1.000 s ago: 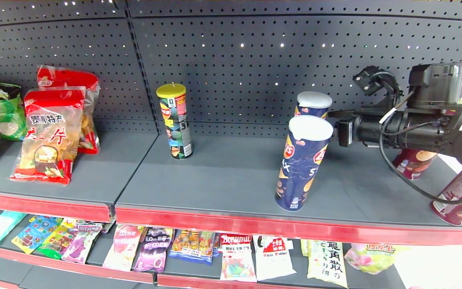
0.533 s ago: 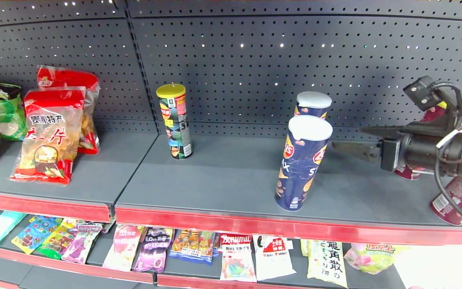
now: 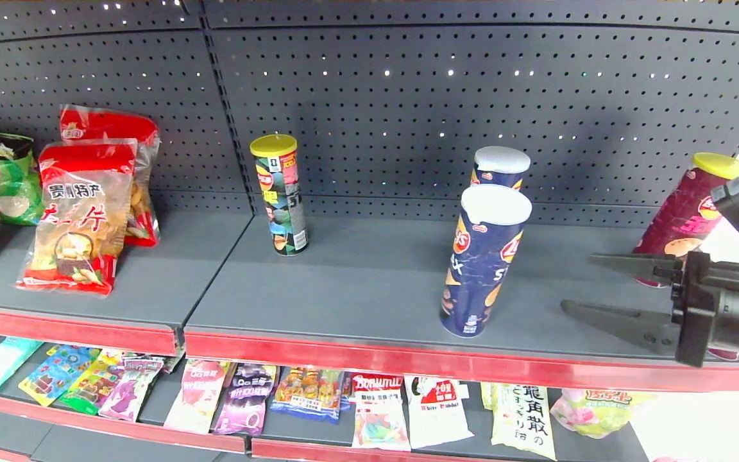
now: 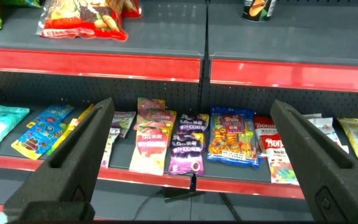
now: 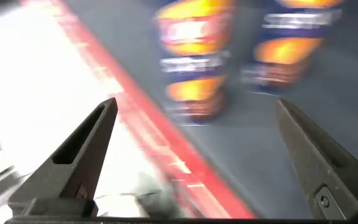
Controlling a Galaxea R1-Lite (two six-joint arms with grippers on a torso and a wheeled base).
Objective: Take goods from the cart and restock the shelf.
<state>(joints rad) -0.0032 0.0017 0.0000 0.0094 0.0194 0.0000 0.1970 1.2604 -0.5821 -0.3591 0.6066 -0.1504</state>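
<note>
Facing the sweet packets (image 4: 188, 146), my left gripper (image 4: 191, 106) is spread, empty; the blue can (image 3: 482, 269) stands on the shelf (image 3: 356, 289) near its front lip. Right gripper (image 3: 578, 282) — jaws apart, nothing held — sits by the maroon can (image 3: 684, 218), so I'd back straight out, seemingly clear of both.

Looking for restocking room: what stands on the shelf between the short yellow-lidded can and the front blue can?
Nothing: in the head view the shelf is bare between the short yellow-lidded can and the front blue can.
</note>
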